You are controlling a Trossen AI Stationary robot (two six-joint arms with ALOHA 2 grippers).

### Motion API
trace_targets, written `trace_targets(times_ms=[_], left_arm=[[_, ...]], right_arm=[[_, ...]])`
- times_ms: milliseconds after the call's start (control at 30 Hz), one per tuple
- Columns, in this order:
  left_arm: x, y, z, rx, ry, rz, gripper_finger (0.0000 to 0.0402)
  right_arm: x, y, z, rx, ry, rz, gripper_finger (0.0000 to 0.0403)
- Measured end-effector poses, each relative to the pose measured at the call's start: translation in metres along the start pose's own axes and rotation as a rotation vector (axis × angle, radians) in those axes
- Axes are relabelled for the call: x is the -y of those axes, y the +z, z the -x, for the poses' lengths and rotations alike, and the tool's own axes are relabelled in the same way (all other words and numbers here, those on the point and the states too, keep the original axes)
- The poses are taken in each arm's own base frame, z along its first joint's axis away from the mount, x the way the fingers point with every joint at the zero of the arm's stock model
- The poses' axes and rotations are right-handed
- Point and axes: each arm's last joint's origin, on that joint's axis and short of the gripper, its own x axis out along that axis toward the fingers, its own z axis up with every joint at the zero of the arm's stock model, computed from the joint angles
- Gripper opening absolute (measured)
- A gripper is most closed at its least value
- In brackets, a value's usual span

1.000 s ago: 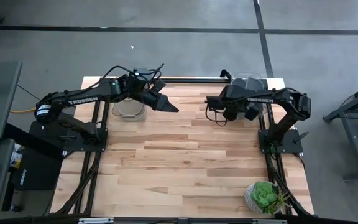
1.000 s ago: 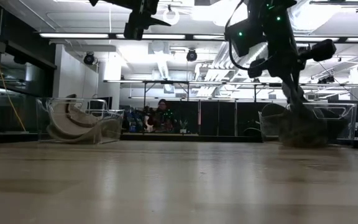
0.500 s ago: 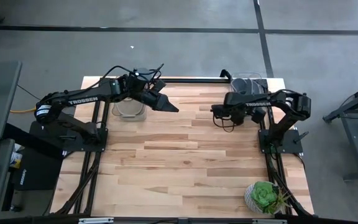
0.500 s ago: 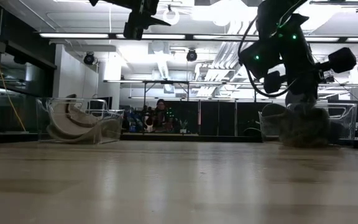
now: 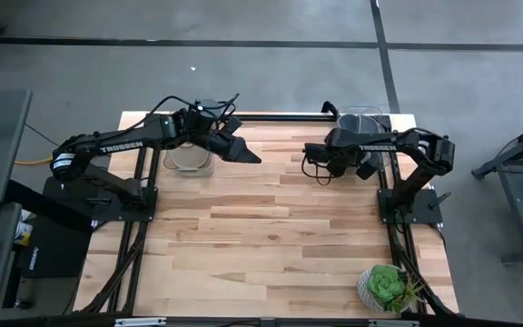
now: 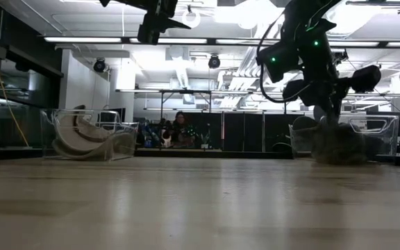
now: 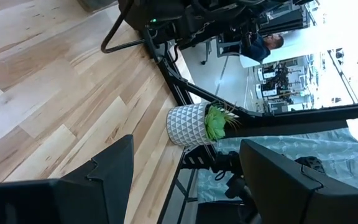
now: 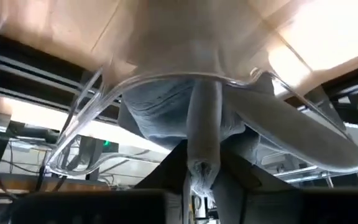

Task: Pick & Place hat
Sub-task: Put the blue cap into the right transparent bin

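The right gripper is pinching a fold of the grey hat, seemingly loosely, the view being tight; the fabric is hanging into the clear bin. Only this wrist view is showing that grip. From above, the right arm is folding back over the bin at the table's far right corner. The left gripper is hovering with fingers spread beside the far left bin. The low view is showing both bins, a person sitting beyond.
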Motion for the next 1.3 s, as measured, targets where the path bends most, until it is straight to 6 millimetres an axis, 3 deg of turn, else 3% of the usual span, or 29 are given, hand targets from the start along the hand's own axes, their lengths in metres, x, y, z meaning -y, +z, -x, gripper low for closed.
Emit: trace_targets(times_ms=[400, 967, 1300], left_arm=[[0.0, 0.0, 0.0, 0.0, -0.001, 0.0, 0.0252], [0.0, 0.0, 0.0, -0.001, -0.001, 0.0, 0.0252], [0.0, 0.0, 0.0, -0.001, -0.001, 0.001, 0.0252]], right_arm=[[-0.001, -0.006, 0.003, -0.031, -0.055, -0.268, 0.0075], [-0.018, -0.038, 0.022, 0.041, -0.149, -0.606, 0.0249], [-0.028, -0.04, 0.035, 0.109, -0.182, -0.643, 0.0257]])
